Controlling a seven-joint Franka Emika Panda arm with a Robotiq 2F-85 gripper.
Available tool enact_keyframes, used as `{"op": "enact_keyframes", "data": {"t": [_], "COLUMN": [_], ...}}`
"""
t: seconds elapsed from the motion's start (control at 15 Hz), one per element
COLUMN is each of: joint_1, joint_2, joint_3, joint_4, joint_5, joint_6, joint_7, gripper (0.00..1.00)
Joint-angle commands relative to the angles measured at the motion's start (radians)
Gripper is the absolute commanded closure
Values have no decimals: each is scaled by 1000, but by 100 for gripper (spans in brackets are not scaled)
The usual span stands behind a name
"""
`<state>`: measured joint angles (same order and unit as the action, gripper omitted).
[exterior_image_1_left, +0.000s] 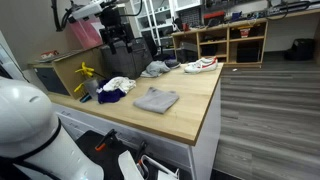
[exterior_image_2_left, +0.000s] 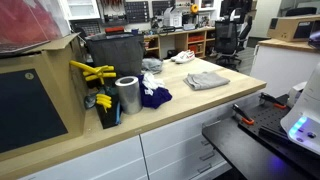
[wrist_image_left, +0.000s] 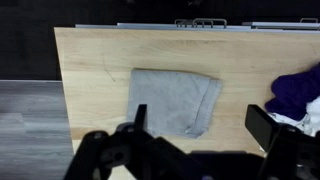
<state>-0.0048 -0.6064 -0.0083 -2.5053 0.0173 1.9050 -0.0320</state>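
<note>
A folded grey cloth (wrist_image_left: 172, 98) lies flat on the wooden tabletop (wrist_image_left: 90, 70), directly below my gripper (wrist_image_left: 200, 125). The gripper hangs well above the table and is open, its two black fingers (wrist_image_left: 140, 115) spread wide with nothing between them. In an exterior view the gripper (exterior_image_1_left: 118, 40) hovers high over the table, above the grey cloth (exterior_image_1_left: 156, 99). The same cloth (exterior_image_2_left: 207, 80) appears near the table's far end. A purple cloth (wrist_image_left: 297, 90) lies to its right in the wrist view.
A purple cloth (exterior_image_1_left: 112, 96), a white cloth (exterior_image_1_left: 118, 84), a crumpled grey garment (exterior_image_1_left: 155, 69) and a sneaker (exterior_image_1_left: 200, 66) lie along the table. A metal cylinder (exterior_image_2_left: 127, 95), yellow tools (exterior_image_2_left: 92, 72) and a black bin (exterior_image_2_left: 115, 55) stand at one end.
</note>
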Motion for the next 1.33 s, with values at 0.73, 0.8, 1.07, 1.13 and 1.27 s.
{"op": "enact_keyframes", "data": {"t": [0.73, 0.8, 1.07, 1.13, 1.27], "joint_1": [2, 2, -3, -6, -7], "joint_2": [0, 0, 25, 48, 84], "joint_3": [-2, -2, -1, -1, 0], "joint_4": [2, 2, 17, 30, 49], "joint_5": [-1, -1, 3, 5, 11], "joint_6": [-2, -2, 14, 31, 64], "joint_7": [1, 1, 18, 25, 36], "gripper": [0, 0, 0, 0, 0]}}
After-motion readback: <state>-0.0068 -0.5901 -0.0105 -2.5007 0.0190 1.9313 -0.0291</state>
